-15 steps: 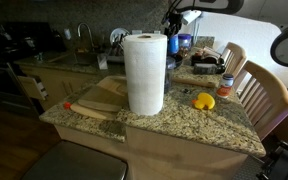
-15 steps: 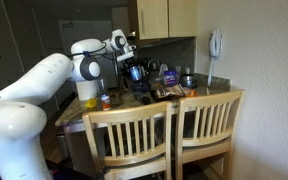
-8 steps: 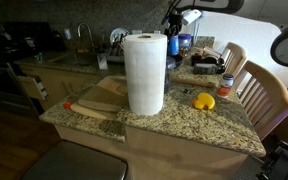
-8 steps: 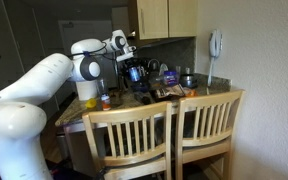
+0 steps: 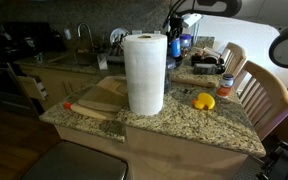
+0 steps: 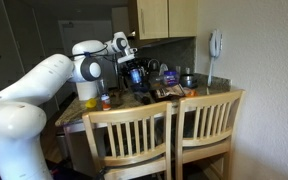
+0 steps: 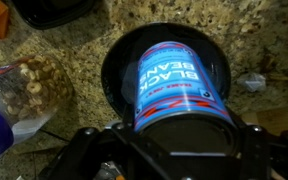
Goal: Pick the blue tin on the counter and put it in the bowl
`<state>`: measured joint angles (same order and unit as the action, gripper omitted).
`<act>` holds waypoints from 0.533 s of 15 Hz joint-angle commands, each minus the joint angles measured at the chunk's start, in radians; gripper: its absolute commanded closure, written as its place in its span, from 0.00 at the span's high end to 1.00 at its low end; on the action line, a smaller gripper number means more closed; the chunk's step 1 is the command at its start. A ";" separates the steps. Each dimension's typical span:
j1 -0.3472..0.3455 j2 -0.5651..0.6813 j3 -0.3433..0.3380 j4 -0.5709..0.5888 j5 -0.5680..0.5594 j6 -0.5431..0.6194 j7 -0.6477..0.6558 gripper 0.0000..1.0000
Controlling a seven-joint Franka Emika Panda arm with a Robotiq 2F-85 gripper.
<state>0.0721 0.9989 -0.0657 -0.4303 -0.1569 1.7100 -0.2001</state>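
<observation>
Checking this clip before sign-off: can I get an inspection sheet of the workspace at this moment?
Surface: speckled granite counter, crowded.
Job's things: blue cylindrical tin held over the dark round bowl; whether it touches the bottom cannot be told.
Clutter: white paper-towel roll, yellow object, clear tub of nuts, red-labelled jar.
Grippers: claw shut on the tin.
Cables: black ones along the arm near the gripper.
Surroundings: wooden chairs, sink.
</observation>
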 commanded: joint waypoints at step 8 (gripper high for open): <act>-0.003 0.054 -0.008 0.086 -0.009 -0.049 -0.006 0.82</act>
<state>0.0721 1.0049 -0.0748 -0.4306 -0.1677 1.6978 -0.2001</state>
